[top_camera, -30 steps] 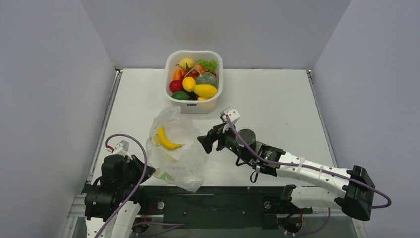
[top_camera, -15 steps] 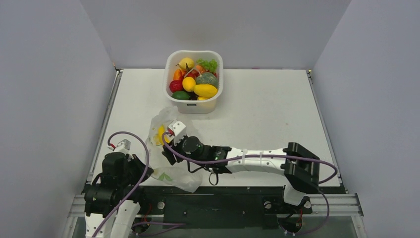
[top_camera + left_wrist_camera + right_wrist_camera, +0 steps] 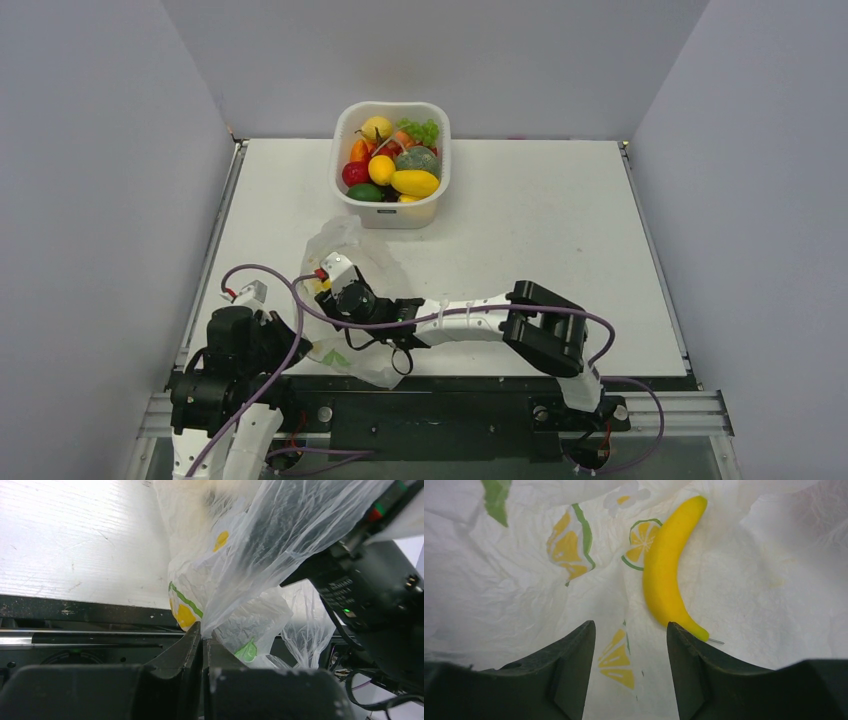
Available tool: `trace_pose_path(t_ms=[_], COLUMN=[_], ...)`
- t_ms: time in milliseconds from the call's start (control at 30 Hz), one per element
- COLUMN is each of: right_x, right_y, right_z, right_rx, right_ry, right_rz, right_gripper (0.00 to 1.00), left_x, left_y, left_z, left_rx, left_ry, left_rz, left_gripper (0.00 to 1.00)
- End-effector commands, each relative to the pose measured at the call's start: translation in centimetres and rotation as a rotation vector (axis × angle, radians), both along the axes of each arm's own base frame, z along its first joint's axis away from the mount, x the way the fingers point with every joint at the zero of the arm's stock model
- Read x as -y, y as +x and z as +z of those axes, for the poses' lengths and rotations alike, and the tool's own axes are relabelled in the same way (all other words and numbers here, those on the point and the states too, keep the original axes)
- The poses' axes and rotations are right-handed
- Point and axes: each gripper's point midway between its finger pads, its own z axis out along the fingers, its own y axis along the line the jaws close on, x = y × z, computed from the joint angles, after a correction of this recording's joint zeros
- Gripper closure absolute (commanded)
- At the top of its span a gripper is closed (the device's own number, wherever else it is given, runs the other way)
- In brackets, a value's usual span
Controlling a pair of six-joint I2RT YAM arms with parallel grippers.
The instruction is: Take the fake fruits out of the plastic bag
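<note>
The transparent plastic bag (image 3: pixel 362 352) with lemon print lies at the near left of the table. My left gripper (image 3: pixel 202 636) is shut on a fold of the bag's near edge (image 3: pixel 240 625); in the top view it (image 3: pixel 303 347) sits at the bag's left side. My right gripper (image 3: pixel 630 627) is open inside the bag, low over its printed film (image 3: pixel 524 605). A yellow banana (image 3: pixel 669 570) lies just ahead, its stem end by the right finger (image 3: pixel 704 670). In the top view my right gripper (image 3: pixel 330 300) covers most of the banana.
A white square tub (image 3: pixel 395 215) at the back centre holds several fruits, among them yellow ones, green grapes, a red one and a ribbed squash. The black frame rail (image 3: pixel 85 612) runs along the table's near edge under the bag. Grey walls stand on both sides.
My right arm has swung left from beside the bag and pushed its open gripper into the bag over the banana. My left gripper has kept its hold on the bag.
</note>
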Motion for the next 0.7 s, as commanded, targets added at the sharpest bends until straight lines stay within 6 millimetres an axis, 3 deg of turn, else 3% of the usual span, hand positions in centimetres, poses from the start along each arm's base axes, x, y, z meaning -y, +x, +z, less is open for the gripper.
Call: trace_pose_path(t_ms=[0, 367, 500, 667], right_x=[-0.8, -2.6, -3.4, -3.9], right_y=[2.6, 4.1, 4.5, 4.6], right_z=[0.5, -4.4, -6.6, -8.1], right_rx=[0.071, 0.093, 0.064, 0.032], right_ry=[0.013, -0.039, -0.093, -0.121], right_rz=[-0.079, -0.056, -0.038, -0.014], right_gripper=[0.49, 0.33, 0.34, 0.47], left_x=[0.6, 2.6, 2.8, 3.0], left_y=[0.5, 1.4, 1.8, 1.8], left_z=[0.8, 0.8, 1.2, 1.2], left_rx=[0.029, 0.031, 0.057, 0.065], left_ry=[-0.026, -0.154, -0.18, -0.2], left_rz=[-0.022, -0.037, -0.03, -0.027], left_gripper=[1.0, 1.0, 1.0, 1.0])
